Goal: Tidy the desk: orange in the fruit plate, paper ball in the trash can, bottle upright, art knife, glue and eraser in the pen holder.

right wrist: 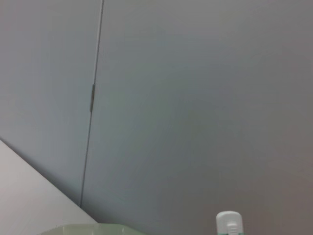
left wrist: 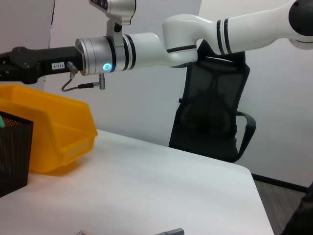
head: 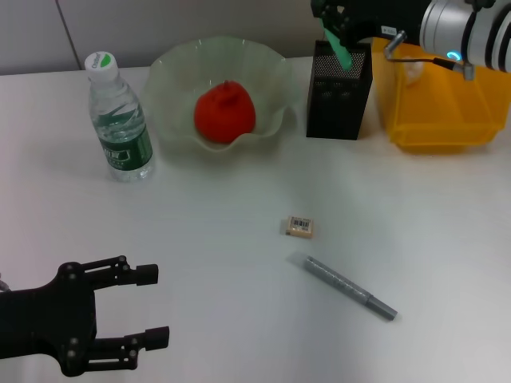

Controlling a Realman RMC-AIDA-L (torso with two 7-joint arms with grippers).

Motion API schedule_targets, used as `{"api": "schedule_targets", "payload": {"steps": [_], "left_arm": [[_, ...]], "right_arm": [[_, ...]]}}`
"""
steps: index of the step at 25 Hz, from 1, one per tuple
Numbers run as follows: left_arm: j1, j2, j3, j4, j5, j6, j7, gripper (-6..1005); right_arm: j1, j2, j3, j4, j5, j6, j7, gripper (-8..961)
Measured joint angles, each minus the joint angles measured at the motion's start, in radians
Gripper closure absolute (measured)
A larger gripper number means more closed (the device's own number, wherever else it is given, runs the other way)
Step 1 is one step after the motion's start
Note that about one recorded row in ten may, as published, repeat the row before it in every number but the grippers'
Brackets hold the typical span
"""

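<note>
The right claw, grasping a green stick over the far pen holder, could miss its rim if released off-centre; the left claw idles released, near left.

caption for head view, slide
Right gripper lowers a green item into pen holder; eraser remains on desk.

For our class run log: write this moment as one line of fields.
right gripper: over pen holder, green item | left gripper: open, idle | orange: in fruit plate | bottle: upright | eraser: on desk

Orange in fruit plate, bottle upright
</note>
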State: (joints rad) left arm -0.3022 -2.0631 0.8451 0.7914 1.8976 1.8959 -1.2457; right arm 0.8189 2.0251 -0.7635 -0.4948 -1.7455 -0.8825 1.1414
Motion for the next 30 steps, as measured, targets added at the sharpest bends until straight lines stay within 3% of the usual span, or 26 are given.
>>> {"api": "schedule_targets", "payload": {"steps": [9,14,18,22,23,24,27,30], "left_arm": [[0.004,0.000,0.000,0.000,0.001,0.000,0.010,217],[0.007,0.000,0.000,0.000,0.001,0.000,0.011,217],[0.006,0.000,0.000,0.000,0.001,0.000,0.011,216],[0.003,0.000,0.000,0.000,0.001,0.000,0.011,217],[0.000,0.000,-0.001,0.000,0.001,0.000,0.011,217],[0.000,0.000,-0.002,0.000,0.001,0.000,0.011,217],[-0.004,0.000,-0.005,0.000,0.001,-0.001,0.011,216],[-0.011,0.000,-0.002,0.000,0.001,-0.011,0.011,216]], "right_arm": [[-0.011,0.038,-0.002,-0.020,0.001,0.075,-0.002,791],[-0.011,0.040,-0.006,-0.029,-0.002,0.083,0.006,791],[-0.026,0.041,-0.030,-0.069,-0.012,0.072,0.071,650],[-0.101,0.040,-0.180,-0.270,-0.133,0.045,0.374,493],[-0.148,0.039,-0.251,-0.417,-0.259,-0.002,0.599,452],[-0.148,0.039,-0.251,-0.417,-0.259,-0.002,0.599,412],[-0.176,0.039,-0.288,-0.622,-0.470,-0.149,0.882,329],[-0.147,0.039,-0.288,-0.776,-0.669,-0.378,1.090,265]]}}
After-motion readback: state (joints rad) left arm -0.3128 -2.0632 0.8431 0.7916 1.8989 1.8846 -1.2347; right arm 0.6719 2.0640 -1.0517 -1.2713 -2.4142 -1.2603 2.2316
